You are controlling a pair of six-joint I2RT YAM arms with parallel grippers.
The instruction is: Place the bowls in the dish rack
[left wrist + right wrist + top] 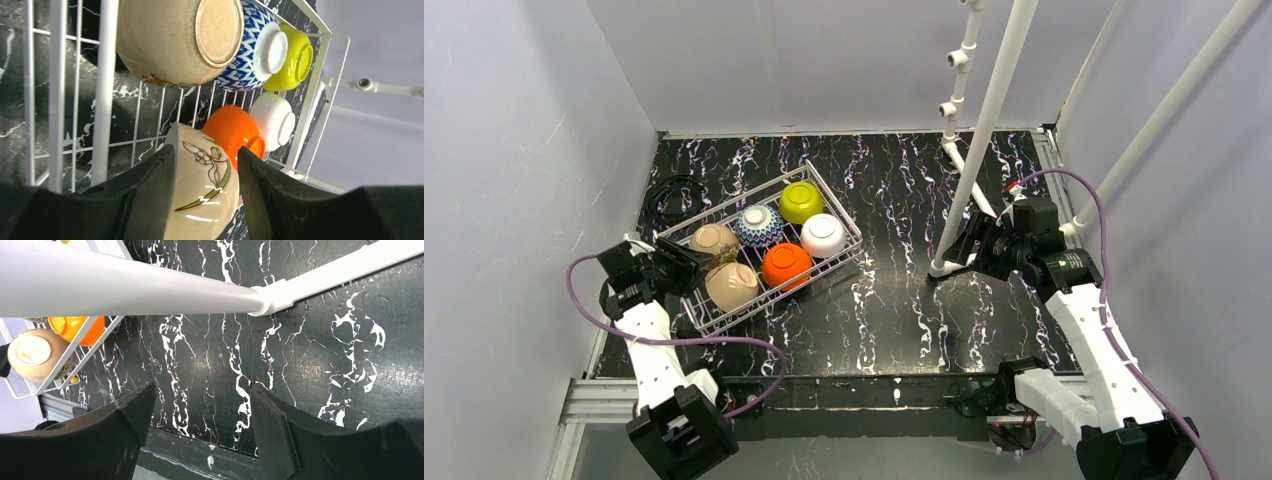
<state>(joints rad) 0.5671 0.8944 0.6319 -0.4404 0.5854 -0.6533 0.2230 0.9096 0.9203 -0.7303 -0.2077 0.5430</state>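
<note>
The white wire dish rack (844, 222) holds six bowls, all bottom up: yellow-green (801, 201), blue-white patterned (759, 225), white (822, 235), orange (786, 265), and two tan ones (714, 240) (732, 287). My left gripper (696, 268) is at the rack's left side. In the left wrist view its jaws (206, 150) stand apart on either side of the near tan flower-painted bowl (205, 185), with a small gap at the right finger (270, 190). My right gripper (969, 250) is open and empty over the dark table (202, 385).
A white pipe frame (984, 130) stands on the black marbled table (904, 310), its foot (939, 268) just left of my right gripper; it crosses the right wrist view (150, 287). A black cable coil (669, 197) lies behind the rack. Grey walls close in both sides.
</note>
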